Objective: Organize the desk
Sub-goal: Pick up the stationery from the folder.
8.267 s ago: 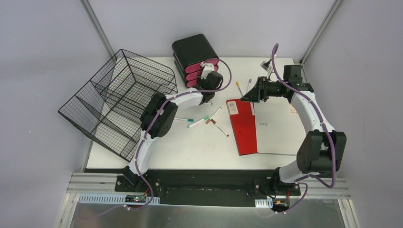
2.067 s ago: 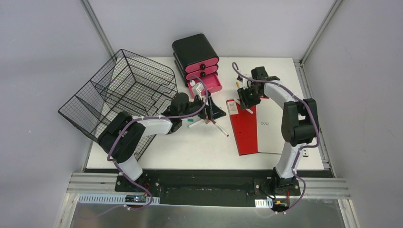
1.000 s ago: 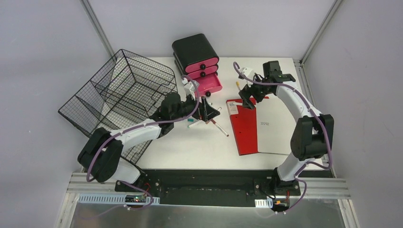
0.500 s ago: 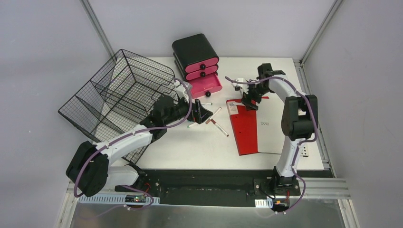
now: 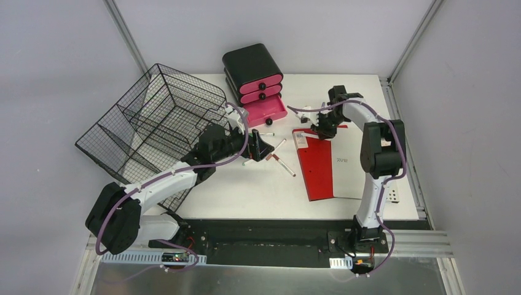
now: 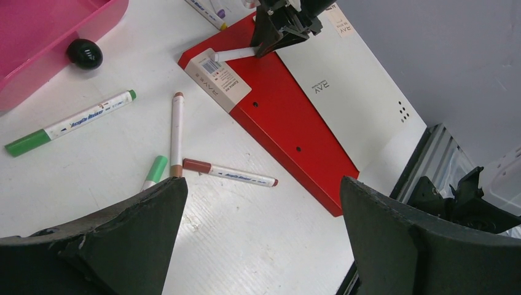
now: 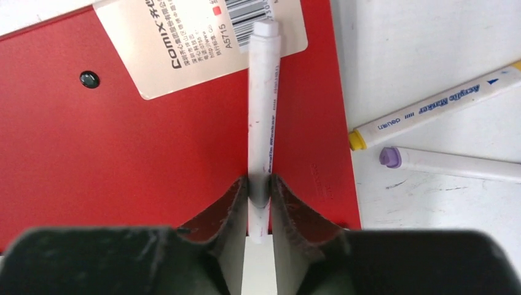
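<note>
The white desk (image 5: 246,190) carries a red-and-white notebook (image 5: 319,166) right of centre. My right gripper (image 5: 321,130) sits low over the notebook's far end, shut on a white marker (image 7: 264,110) that lies along the red cover (image 7: 123,141) and points at the barcode label. The left wrist view shows the same marker (image 6: 233,54) sticking out of those fingers. My left gripper (image 5: 261,149) hovers wide open (image 6: 264,227) above bare desk, with nothing between its fingers. Loose markers lie just beyond it: green-capped (image 6: 70,126), brown-capped (image 6: 177,132), red-capped (image 6: 227,174).
A black drawer unit (image 5: 255,77) stands at the back with its lowest pink drawer (image 5: 267,112) pulled out. A tilted wire basket (image 5: 153,129) fills the left side. A yellow-tipped marker (image 7: 436,104) and a purple-tipped marker (image 7: 454,163) lie on the desk beside the notebook.
My right gripper has come down onto the notebook and closed on the white marker. My left arm rose and drew back toward the near side, opening wide.
</note>
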{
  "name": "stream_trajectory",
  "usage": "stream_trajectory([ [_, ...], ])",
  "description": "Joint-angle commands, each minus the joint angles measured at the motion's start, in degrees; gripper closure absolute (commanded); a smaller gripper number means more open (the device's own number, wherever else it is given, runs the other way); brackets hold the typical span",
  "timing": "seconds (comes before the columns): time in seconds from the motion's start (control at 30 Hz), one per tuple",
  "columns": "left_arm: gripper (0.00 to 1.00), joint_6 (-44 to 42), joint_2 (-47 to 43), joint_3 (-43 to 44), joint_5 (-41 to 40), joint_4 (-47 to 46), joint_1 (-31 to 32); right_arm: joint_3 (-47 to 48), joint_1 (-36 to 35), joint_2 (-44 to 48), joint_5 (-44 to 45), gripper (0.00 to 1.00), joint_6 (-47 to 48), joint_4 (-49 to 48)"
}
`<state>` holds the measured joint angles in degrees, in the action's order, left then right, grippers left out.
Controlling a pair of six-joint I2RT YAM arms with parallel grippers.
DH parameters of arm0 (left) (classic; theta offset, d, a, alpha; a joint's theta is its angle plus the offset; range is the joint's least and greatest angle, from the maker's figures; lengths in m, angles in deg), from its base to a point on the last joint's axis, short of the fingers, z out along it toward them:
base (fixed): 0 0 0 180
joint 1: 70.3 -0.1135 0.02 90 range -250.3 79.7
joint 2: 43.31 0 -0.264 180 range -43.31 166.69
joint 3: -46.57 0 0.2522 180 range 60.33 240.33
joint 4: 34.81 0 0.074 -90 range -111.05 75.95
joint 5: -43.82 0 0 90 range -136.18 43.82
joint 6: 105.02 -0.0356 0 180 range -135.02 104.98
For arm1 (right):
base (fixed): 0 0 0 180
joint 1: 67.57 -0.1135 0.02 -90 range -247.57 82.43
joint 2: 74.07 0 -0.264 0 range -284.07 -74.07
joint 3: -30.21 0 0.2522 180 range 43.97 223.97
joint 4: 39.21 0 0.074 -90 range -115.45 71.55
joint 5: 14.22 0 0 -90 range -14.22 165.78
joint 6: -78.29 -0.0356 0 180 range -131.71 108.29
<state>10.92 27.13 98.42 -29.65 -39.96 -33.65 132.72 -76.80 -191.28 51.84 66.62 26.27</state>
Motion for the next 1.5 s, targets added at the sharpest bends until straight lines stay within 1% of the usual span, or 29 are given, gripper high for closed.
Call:
stream_trajectory([
  [0.0, 0.01, -0.17, 0.42, 0.82, 0.81, -3.17, -0.52, -0.92, -1.35, -0.87, 2.16, 0.81, -0.65, -1.97],
  [0.17, 0.01, 0.75, 1.55, 1.11, 1.86, -4.71, -0.52, -3.4, -1.48, 0.85, 0.86, 0.95, -3.78, -4.34],
  [0.3, 0.01, 2.41, 3.1, 0.94, 2.95, -6.79, -0.52, -4.49, -1.72, 2.52, 0.22, 1.0, -8.2, -4.62],
  [0.43, 0.01, 6.44, 5.72, 0.84, 4.15, -10.04, -0.52, -4.02, -1.86, 4.23, 0.0, 1.0, -18.0, -5.39],
  [0.53, 0.01, 10.44, 8.35, 1.09, 5.25, -13.29, -0.52, -4.64, -1.86, 5.99, -2.4, 1.0, -23.62, -5.4],
  [0.63, 0.01, 14.64, 11.06, 1.94, 6.02, -16.18, -0.52, -5.23, -1.93, 7.62, -5.04, 1.0, -27.66, -5.05],
  [0.8, 0.01, 18.97, 16.13, 4.25, 6.39, -18.69, -0.44, -5.34, -1.79, 8.57, -8.16, 1.0, -32.72, -3.89],
  [0.93, 0.01, 22.3, 19.71, 5.79, 3.99, -20.22, 0.27, -5.23, -1.49, 9.39, -13.12, 1.0, -36.56, -3.04],
  [1.2, 0.01, 27.33, 27.25, 9.87, -3.91, -23.87, 2.22, -4.82, -1.44, 11.6, -26.67, 1.0, -43.68, -0.92],
  [1.27, 0.04, 28.45, 29.17, 10.87, -4.92, -25.39, 2.37, -5.29, -1.4, 12.4, -30.17, 1.0, -45.12, -1.24],
  [1.33, 0.09, 29.49, 31.36, 12.25, -4.59, -27.21, 2.46, -5.67, -1.4, 12.89, -32.85, 1.0, -46.84, -2.16],
  [1.47, 0.15, 31.37, 35.12, 15.31, -4.15, -28.66, 2.83, -6.02, -1.42, 13.07, -35.76, 1.0, -48.63, -3.24],
])
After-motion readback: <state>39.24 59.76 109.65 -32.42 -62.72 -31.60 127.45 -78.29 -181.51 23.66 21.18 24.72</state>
